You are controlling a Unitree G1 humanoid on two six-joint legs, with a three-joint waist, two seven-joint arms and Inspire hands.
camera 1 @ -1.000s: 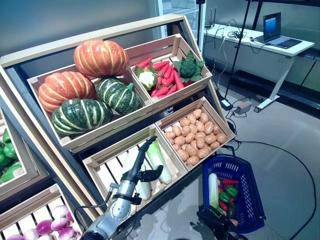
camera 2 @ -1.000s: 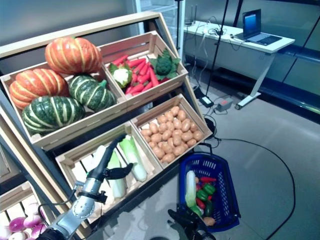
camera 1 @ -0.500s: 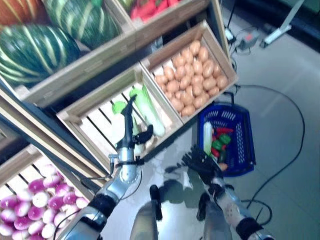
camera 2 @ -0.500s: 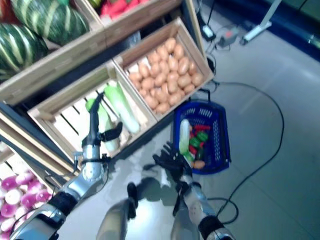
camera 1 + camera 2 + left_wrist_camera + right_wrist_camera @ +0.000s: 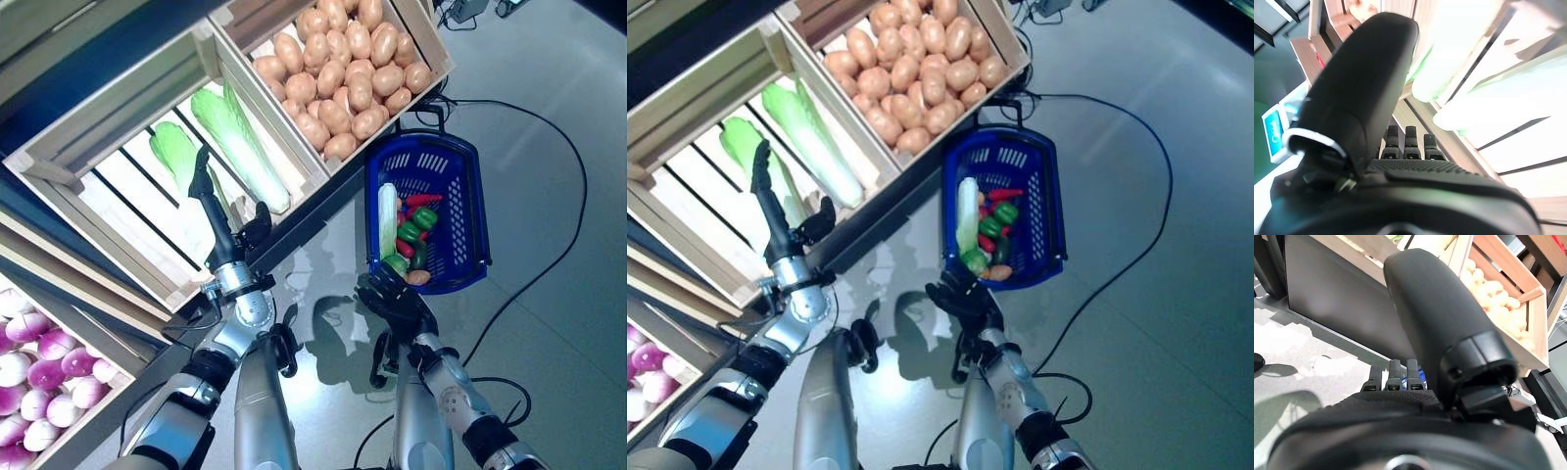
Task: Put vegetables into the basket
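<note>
The blue basket [image 5: 471,201] stands on the floor by the stand. In it lie a long white-green vegetable [image 5: 388,211], red and green peppers [image 5: 412,229] and a small orange-brown piece [image 5: 419,277]. My left hand [image 5: 217,219] is open, its fingers straight, reaching into the lower wooden crate [image 5: 90,208] right beside a pale green cabbage [image 5: 175,157]. The left wrist view shows the thumb [image 5: 1362,88] before the pale cabbages [image 5: 1449,58]. My right hand [image 5: 393,299] is open just before the basket's near rim, and it also shows in the right wrist view [image 5: 1435,318].
A second long cabbage [image 5: 242,149] lies in the same crate. Another wooden crate [image 5: 427,39] sits directly behind the basket. A lower crate [image 5: 93,416] juts out at the bottom left. The grey floor [image 5: 549,294] stretches to the right of the basket.
The whole view has tilted down toward the floor and basket. My left hand now reaches deeper into the cabbage crate. My right hand stays by the basket's near end.
</note>
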